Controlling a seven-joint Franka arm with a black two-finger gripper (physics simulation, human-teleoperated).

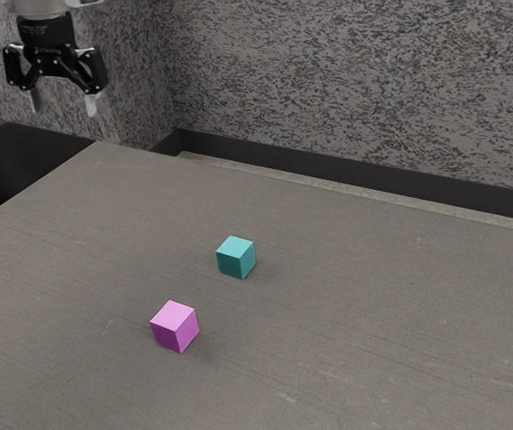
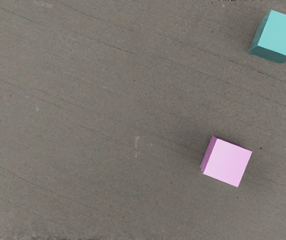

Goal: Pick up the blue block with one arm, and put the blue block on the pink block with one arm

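A small teal-blue block (image 1: 235,257) rests on the grey table near its middle. A pink block (image 1: 175,325) sits a short way in front of it, toward the exterior view's left, and the two are apart. My gripper (image 1: 62,104) hangs high above the table's far left corner, well away from both blocks, open with nothing between its fingers. From the hand's camera I look down on the blue block (image 2: 277,36) and the pink block (image 2: 226,161), both flat on the tabletop.
The grey table (image 1: 372,305) stretches wide around the blocks. A speckled stone wall (image 1: 346,81) with a dark baseboard runs behind its far edge. A dark surface (image 1: 10,161) lies beyond the table at the exterior view's left.
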